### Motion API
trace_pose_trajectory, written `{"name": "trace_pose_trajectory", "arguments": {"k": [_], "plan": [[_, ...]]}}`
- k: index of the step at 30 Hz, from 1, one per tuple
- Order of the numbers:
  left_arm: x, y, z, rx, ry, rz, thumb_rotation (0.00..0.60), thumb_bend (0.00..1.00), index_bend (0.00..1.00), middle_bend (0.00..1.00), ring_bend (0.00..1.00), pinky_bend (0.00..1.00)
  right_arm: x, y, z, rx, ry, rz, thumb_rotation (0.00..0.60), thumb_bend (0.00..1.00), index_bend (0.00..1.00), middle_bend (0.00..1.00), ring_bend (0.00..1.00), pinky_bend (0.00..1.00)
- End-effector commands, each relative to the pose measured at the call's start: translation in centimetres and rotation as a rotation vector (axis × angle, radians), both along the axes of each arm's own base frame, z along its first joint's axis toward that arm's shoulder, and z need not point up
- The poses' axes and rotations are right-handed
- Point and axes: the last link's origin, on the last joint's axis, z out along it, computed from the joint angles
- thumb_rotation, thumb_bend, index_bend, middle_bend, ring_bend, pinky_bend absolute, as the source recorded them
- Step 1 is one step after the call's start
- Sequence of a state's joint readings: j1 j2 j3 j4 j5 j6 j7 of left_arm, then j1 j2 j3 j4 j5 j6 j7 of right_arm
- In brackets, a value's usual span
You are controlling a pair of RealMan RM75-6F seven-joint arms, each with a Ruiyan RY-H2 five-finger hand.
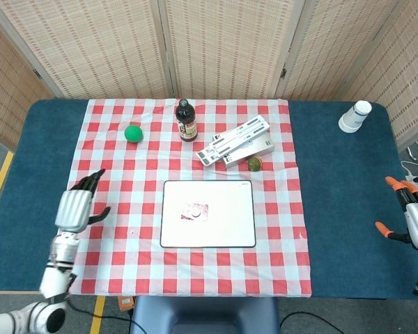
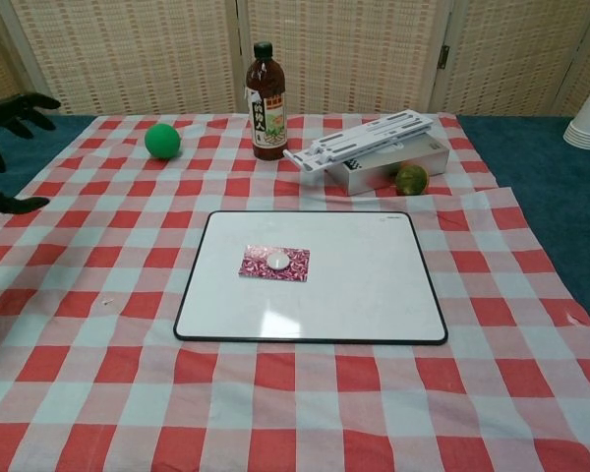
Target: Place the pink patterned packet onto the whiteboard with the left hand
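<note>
On the flat white whiteboard (image 1: 223, 223), left of its middle, lies the pink patterned packet (image 1: 195, 211). Left robot hand (image 1: 75, 209) hovers empty, fingers spread, well left of the whiteboard. Placement looks done; next move is probably just parking.

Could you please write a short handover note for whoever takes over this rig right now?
Left hand: open, holding nothing, out over the left edge of the checked cloth, well clear of the whiteboard.
Right hand: at the far right edge of the table, holding nothing; the head view does not settle how its fingers lie.
Pink packet: lying flat on the whiteboard, left of its middle, fully inside the border.
Done: the packet is on the board and released.
Left: nothing for the placement, as far as I can judge; perhaps just park the left arm.
</note>
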State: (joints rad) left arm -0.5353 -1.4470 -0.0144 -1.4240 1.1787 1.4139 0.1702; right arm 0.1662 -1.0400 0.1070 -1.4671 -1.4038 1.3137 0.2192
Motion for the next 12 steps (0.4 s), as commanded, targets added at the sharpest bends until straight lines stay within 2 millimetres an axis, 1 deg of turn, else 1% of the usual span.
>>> {"name": "trace_pose_trajectory", "arguments": {"k": [1, 5, 8, 12], "plan": [[-4.8, -2.2, 2.2, -0.071, 0.122, 0.064, 0.600, 0.18, 0.00, 0.00, 0.00, 0.02, 0.1, -0.2, -0.2, -0.001, 0.005, -0.004, 0.600, 0.15, 0.08, 0.14, 0.00, 0.26], [-6.3, -3.0, 3.0, -0.047, 0.171, 0.056, 0.600, 0.18, 0.00, 0.00, 0.00, 0.00, 0.1, -0.3, -0.4, -0.001, 0.014, -0.010, 0.600, 0.15, 0.07, 0.14, 0.00, 0.26], [-6.7, -3.0, 3.3, -0.046, 0.150, 0.057, 0.600, 0.18, 0.00, 0.00, 0.00, 0.00, 0.0, -0.5, -0.4, -0.008, 0.018, -0.014, 0.600, 0.15, 0.07, 0.14, 0.00, 0.26], [-6.7, -2.7, 3.4, -0.038, 0.138, 0.049, 0.600, 0.18, 0.00, 0.00, 0.00, 0.00, 0.0, -0.6, -0.4, -0.013, 0.019, -0.016, 0.600, 0.15, 0.07, 0.14, 0.00, 0.26]]}}
